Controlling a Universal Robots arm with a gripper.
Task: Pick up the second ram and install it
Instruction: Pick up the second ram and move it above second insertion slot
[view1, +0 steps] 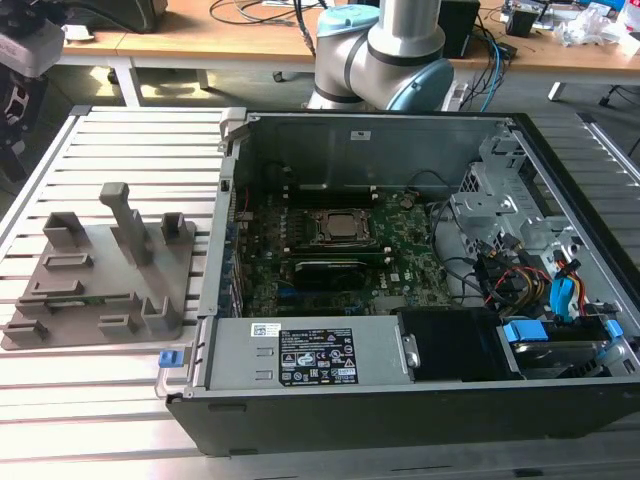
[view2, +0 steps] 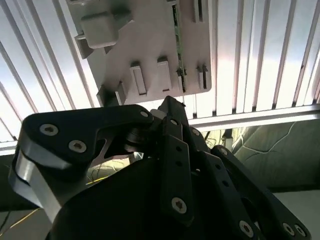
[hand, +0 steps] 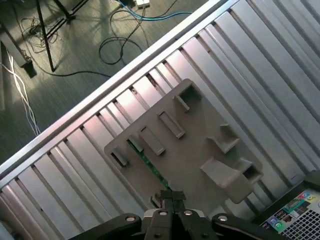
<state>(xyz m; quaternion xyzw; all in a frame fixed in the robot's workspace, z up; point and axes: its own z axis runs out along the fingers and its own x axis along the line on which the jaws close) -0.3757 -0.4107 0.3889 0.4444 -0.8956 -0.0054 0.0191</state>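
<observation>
**A:** Gripper (hand: 167, 195) right up close. What's it doing?

**B:** Mine's clenched on nothing, hovering above the slatted table (view1: 130, 140), with the open computer case (view1: 370, 118) off to one side.

**A:** And the target?

**B:** Below me sits the grey fixture plate (hand: 200, 125), toward the table's edge on the exterior view's left. The second ram (hand: 149, 164) is seated in its slot, untouched. I'd open up, square my jaws across its thin faces, grip mid-length and lift straight.

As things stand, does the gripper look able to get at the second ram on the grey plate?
Probably yes: the gripper hovers above the grey plate, and nothing covers the second ram.
</observation>
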